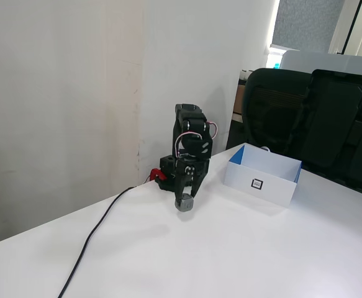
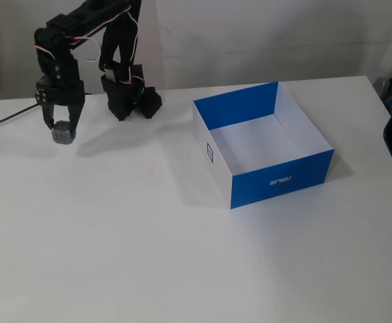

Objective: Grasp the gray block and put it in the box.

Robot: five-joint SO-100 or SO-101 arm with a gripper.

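overhead, one tool [image 2: 62, 134] clamped on one gray block [image 2: 62, 136], one box [image 2: 282, 178] apart

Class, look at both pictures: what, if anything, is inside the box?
Nothing shows inside the box: one fixed view shows its bare floor. In the other, its wall hides the inside. The block hangs in the hand.

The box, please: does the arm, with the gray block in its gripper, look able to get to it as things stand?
Probably yes. The gripper holds the gray block above the table, nothing stands between it and the box, and the box is open on top.
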